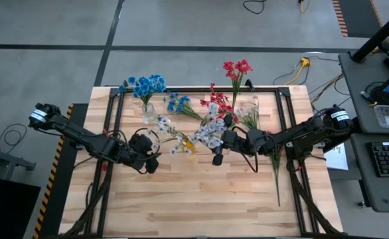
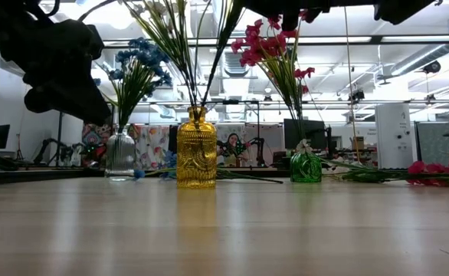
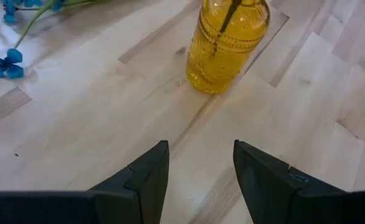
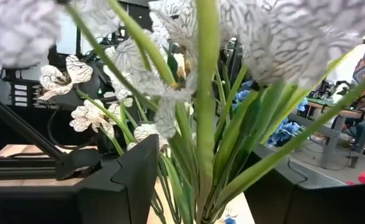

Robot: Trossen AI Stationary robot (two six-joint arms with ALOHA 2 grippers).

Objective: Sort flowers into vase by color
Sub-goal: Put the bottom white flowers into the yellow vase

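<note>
Wooden table (image 1: pixel 201 199) is carrying the yellow vase (image 2: pixel 196 148). Right gripper (image 4: pixel 198 180) is standing spread around white flowers (image 1: pixel 211 131); left gripper (image 3: pixel 198 165) is waiting spread before that vase

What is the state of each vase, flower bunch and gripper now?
Yellow vase: upright, holds white flowers.
Clear vase: upright, holds blue flowers.
Green vase: upright, holds red flowers.
Left gripper: open, empty.
Right gripper: open around white stems.
</note>
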